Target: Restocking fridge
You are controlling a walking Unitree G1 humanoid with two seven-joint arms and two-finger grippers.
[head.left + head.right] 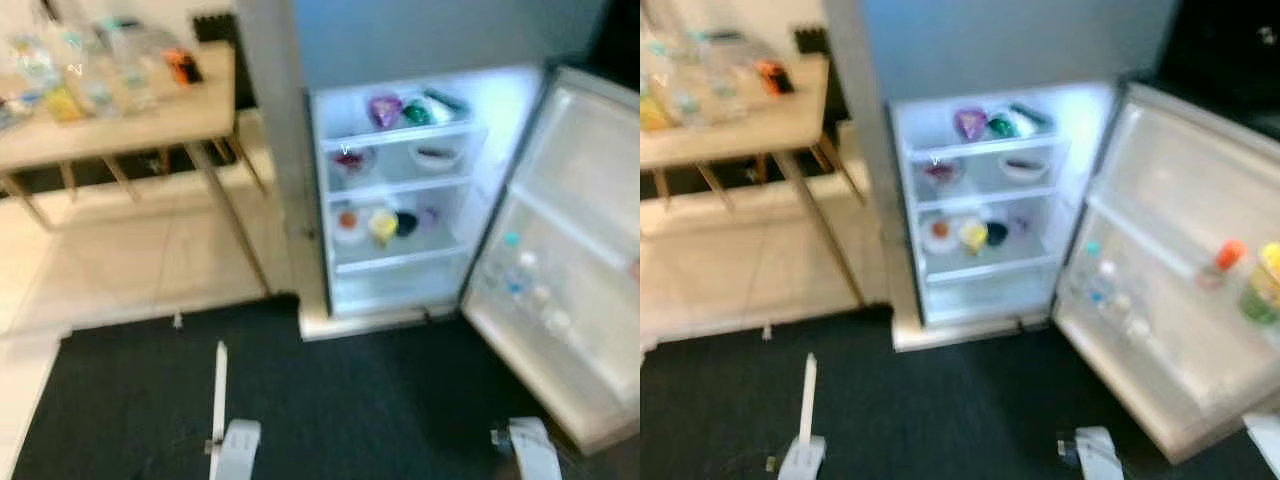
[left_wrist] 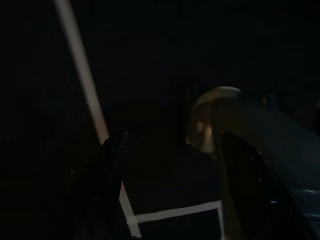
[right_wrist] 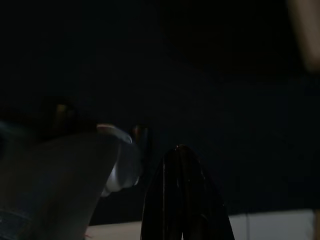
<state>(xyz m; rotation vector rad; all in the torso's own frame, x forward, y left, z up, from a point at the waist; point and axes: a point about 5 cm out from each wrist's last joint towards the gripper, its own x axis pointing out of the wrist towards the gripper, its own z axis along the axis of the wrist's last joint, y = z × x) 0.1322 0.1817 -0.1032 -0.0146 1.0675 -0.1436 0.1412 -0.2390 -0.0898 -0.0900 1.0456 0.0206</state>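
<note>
Fridge [image 1: 300, 40], tall grey steel box, stands ahead on the dark carpet, white door [image 1: 1160, 270] swung wide to my right, lit shelves holding bowls and small coloured items. Restock goods lie close together on the pale wooden table [image 1: 150, 120] to my left.

Risk, as I judge it: views are blurred; turning toward the table, I could clip the open door or a table leg.

Both arms hang low, moving. Left gripper [image 2: 170, 190]: fingers apart, nothing held. Right gripper [image 3: 182, 200]: fingers together, nothing between them.
</note>
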